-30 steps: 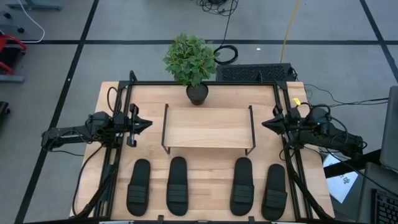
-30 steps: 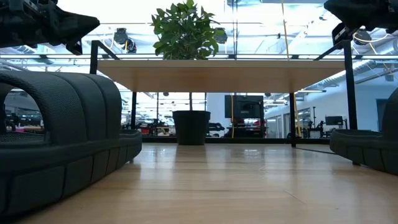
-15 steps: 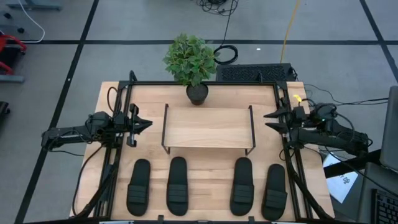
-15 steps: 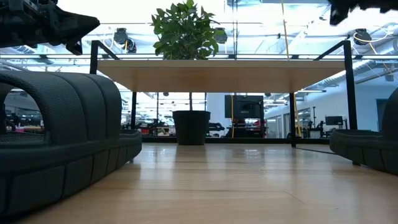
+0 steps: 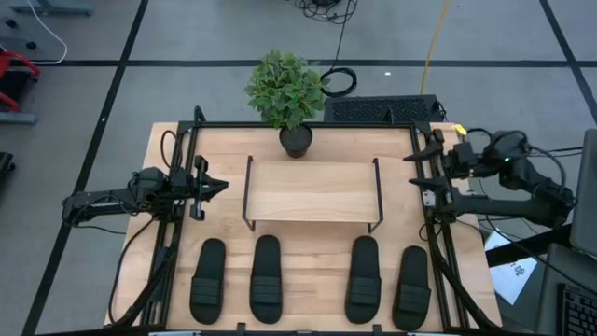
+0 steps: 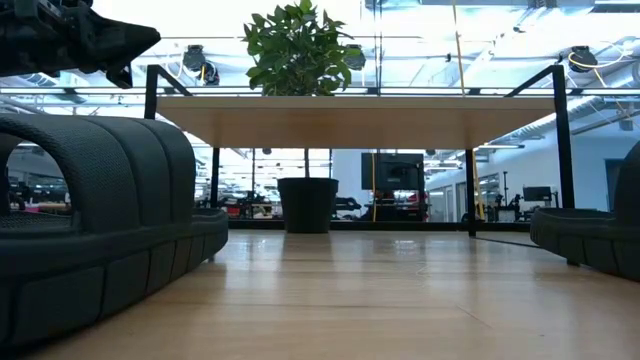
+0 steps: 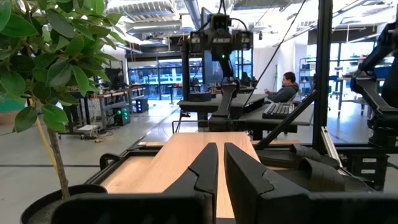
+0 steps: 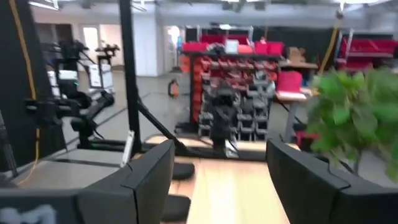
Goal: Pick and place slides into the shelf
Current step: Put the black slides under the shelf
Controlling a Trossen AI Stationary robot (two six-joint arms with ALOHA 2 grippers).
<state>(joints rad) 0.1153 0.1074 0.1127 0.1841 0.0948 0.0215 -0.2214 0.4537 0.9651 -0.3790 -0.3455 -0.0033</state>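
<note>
Reaching down from your spread right hand (image 5: 419,159), you risk clipping the shelf (image 5: 312,190) frame beside it before reaching the slides (image 5: 411,287); your left hand (image 5: 216,186) waits, pressed together.

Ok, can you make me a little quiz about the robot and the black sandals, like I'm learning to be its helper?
1. How many slides lie on the table: A) two, B) four, C) six?
2. True or false: a slide already sits on the shelf.
3. Fill the gap: the potted plant stands just behind the ____.

Hint: the left gripper waits beside the shelf, and the right gripper is open at the table's right rail.

Key: 1) B. 2) False, all four lie in a row in front of it. 3) shelf.
</note>
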